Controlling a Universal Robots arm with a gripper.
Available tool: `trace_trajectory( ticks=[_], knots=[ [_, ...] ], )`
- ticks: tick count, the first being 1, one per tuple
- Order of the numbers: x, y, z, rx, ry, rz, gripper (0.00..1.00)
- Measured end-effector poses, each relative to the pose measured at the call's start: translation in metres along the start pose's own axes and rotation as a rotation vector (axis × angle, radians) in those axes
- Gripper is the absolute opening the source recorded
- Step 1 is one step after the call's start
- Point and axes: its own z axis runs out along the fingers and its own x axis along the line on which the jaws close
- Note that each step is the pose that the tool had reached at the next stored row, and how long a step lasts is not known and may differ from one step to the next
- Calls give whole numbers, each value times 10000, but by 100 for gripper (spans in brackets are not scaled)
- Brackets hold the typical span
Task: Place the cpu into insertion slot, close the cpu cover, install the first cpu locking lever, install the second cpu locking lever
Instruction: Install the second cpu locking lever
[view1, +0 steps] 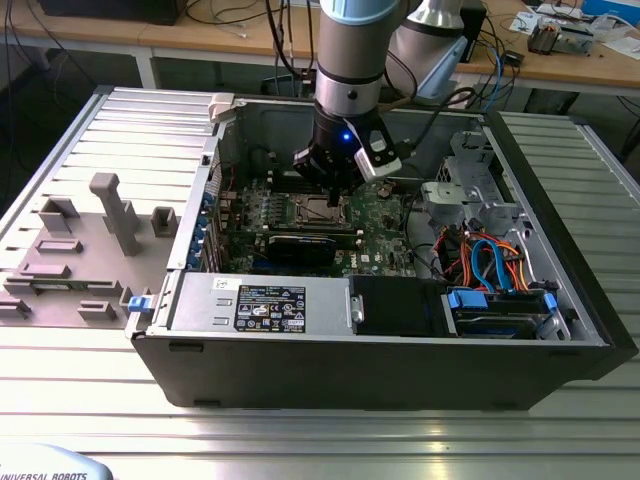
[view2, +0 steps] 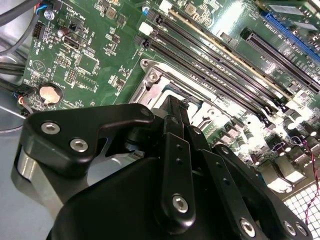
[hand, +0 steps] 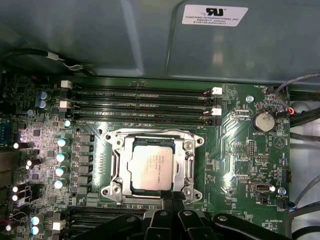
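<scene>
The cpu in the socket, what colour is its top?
Pale silver-grey metal, on the cpu, clearest in the first wrist view.

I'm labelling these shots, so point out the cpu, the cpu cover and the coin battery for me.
cpu (hand: 151, 167), first wrist view, middle of its silver-grey top.
cpu cover (hand: 189, 159), first wrist view, on the metal frame's side bar beside the chip.
coin battery (hand: 264, 120), first wrist view, centre of the round cell.

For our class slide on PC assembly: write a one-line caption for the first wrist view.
The cpu sits in the insertion slot with the gripper at its edge.
</scene>
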Motion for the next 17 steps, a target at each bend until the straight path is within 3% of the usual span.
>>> trace_trajectory(
  ticks=[8,17],
  knots=[
    [-1,-4,-22,0,0,-3,11],
    [3,-104,-28,1,1,-2,11]
  ],
)
